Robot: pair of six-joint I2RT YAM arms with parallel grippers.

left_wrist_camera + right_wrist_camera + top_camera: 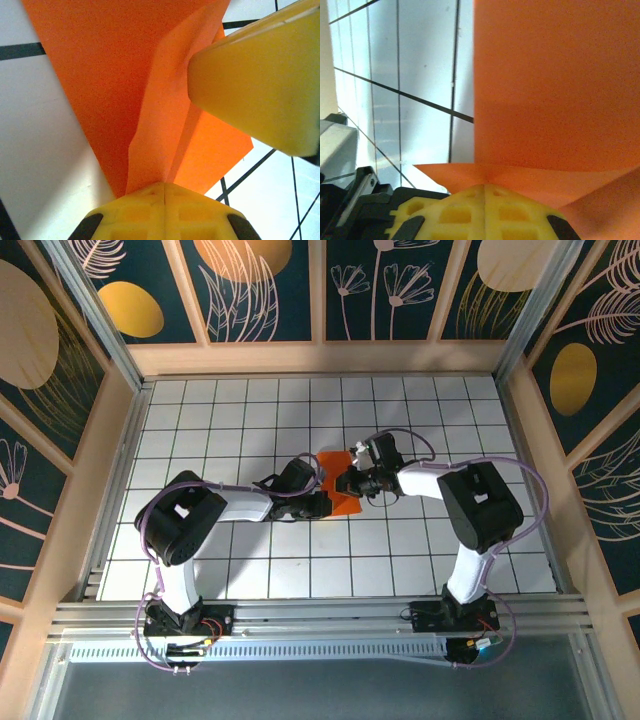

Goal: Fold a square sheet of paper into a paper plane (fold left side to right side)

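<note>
- Currently, top external view: the orange paper (336,462) sits near the middle of the white grid table (240,420), between the two wrists and partly covered by them.
- Same view: the left gripper (322,502) reaches in from the left to the paper's lower left part, and the right gripper (346,483) comes in from the right at its right edge. The two heads are just beside each other over the sheet. Finger state is too small to read from up here.
- Left wrist view: the left gripper (164,186) has its yellow fingertips pressed together, clamped on a narrow point of the orange paper (110,75). A raised crease runs up from the pinch point, with a flat orange panel to its left and a folded flap to its right. White tiles and black grid lines show on both sides.
- Left wrist view: a yellow finger (250,85) of the right gripper sits at upper right, against the folded flap.
- Right wrist view: the right gripper (485,187) also has its tips closed, pinching a folded edge of the orange paper (555,85). That edge runs sideways just above the tips, with a broad orange panel above it. Grid table is on the left.
</note>
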